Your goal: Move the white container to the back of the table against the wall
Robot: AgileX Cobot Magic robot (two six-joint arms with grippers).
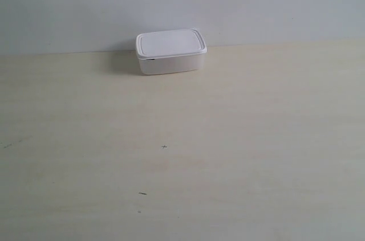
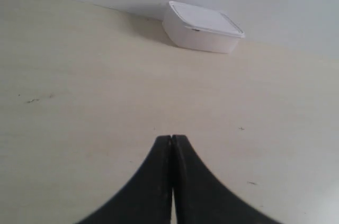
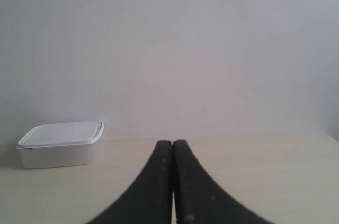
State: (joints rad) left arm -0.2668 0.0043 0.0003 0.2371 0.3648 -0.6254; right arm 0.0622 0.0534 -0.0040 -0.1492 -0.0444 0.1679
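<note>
Where table (image 1: 239, 150) meets wall (image 1: 268, 1), one white container (image 1: 171, 61) sits, lid (image 1: 170, 42) on: probably light, stiff, slick plastic; best pinched across the body's narrow sides under the lid rim. Left gripper (image 2: 171, 138) and right gripper (image 3: 172, 142): both closed tight, empty, well apart from it.

A plain pale grey-blue wall (image 1: 274, 1) rose directly behind the cream wood-grain table (image 1: 256, 138). Soft, even light lay on the table; a few dark specks (image 1: 164, 147) marked it.
</note>
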